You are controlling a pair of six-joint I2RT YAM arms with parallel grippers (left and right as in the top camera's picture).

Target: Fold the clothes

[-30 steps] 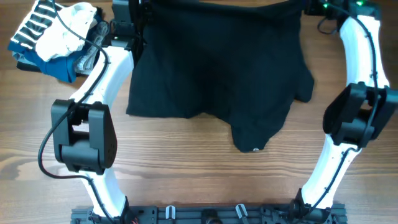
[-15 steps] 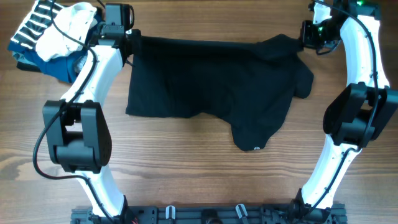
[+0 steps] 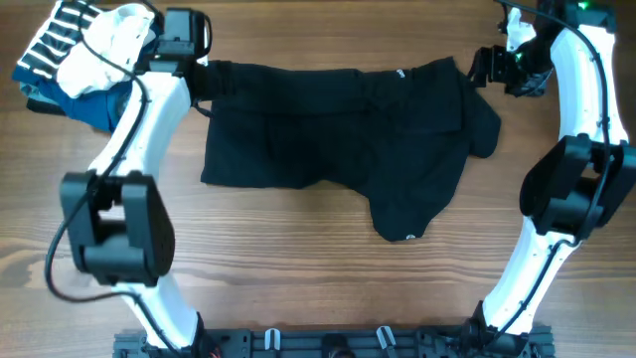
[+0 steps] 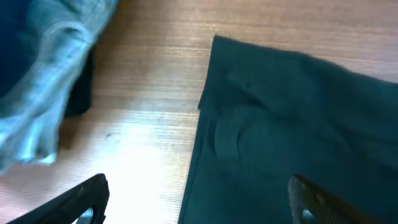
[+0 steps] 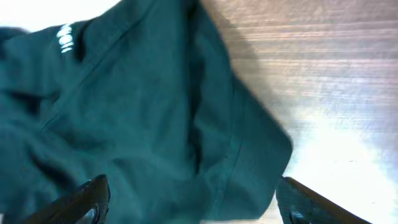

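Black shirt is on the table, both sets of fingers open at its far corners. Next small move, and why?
Probably send the right gripper to the flap jutting from the near edge and fold it up. The black shirt lies spread, the left gripper and the right are open and hold nothing, and that flap sticks out most.

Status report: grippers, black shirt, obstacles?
Left gripper open, right gripper open. Black shirt on table, not gripped. Clothes pile beside shirt, not touching.
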